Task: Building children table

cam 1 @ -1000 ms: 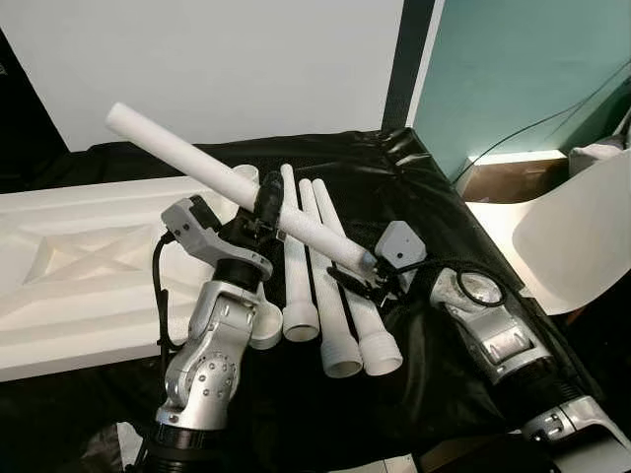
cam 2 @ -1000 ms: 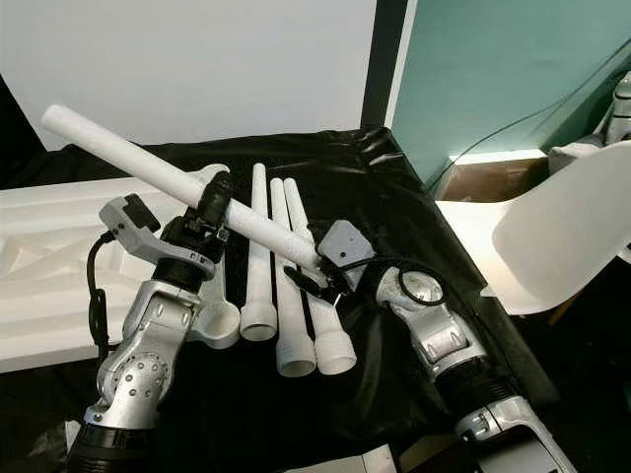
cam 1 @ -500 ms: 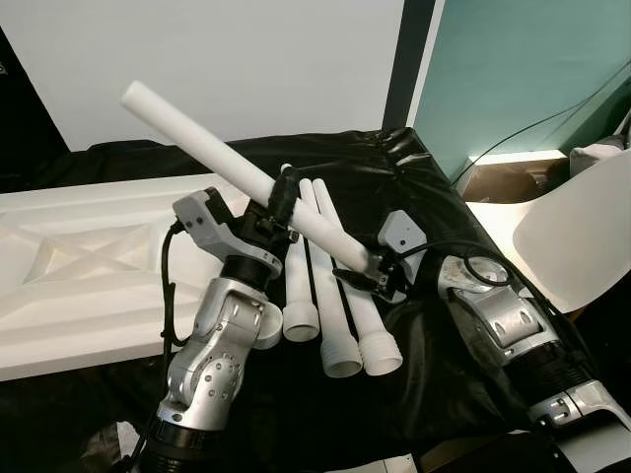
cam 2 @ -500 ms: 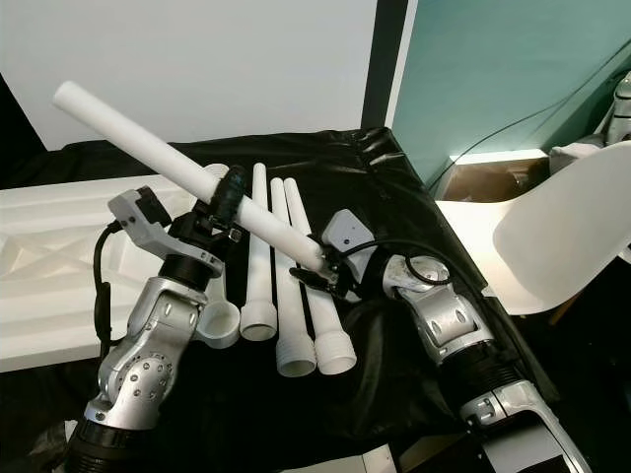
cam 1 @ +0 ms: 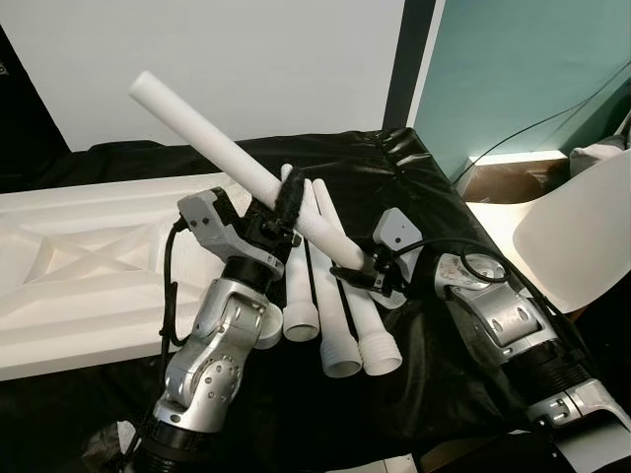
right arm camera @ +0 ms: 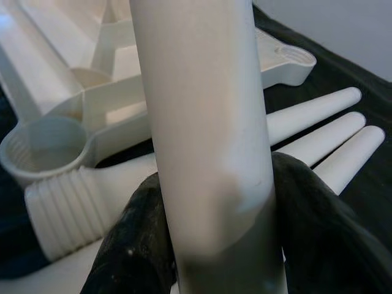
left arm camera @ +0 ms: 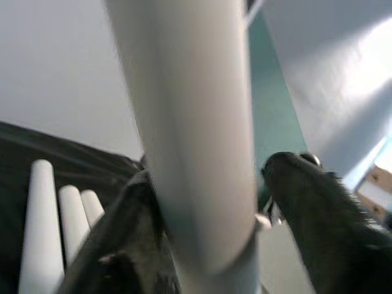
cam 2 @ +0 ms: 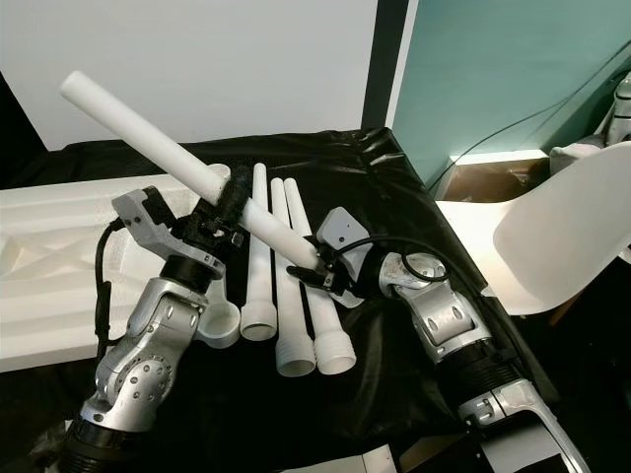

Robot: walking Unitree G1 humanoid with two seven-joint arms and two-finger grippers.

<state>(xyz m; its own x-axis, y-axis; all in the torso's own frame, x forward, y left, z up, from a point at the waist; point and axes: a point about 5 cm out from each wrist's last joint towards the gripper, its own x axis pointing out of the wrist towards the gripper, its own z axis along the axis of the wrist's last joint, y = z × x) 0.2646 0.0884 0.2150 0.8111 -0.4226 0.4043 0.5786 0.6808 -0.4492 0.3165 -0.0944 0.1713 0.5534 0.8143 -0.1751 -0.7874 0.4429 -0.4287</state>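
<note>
The table leg (cam 1: pixel 212 138) is held in the air by both arms, tilted, its plain end high and beyond the left tool (cam 1: pixel 286 197), which is clamped around its middle. The right tool (cam 1: pixel 355 276) pinches the leg's lower end. Below and between the two tools, three more legs (cam 2: pixel 286 286) lie side by side on the black-draped surface (cam 1: pixel 424 197). The upturned tabletop (cam 1: pixel 79 266) lies past the left tool, its corner socket (right arm camera: pixel 46 147) close beneath the left tool.

Risk, as I judge it: with two grips on one rigid leg, any mismatch in arm motion could twist it loose or knock the lying legs. Misalignment at the socket could cross-thread the ribbed end.
</note>
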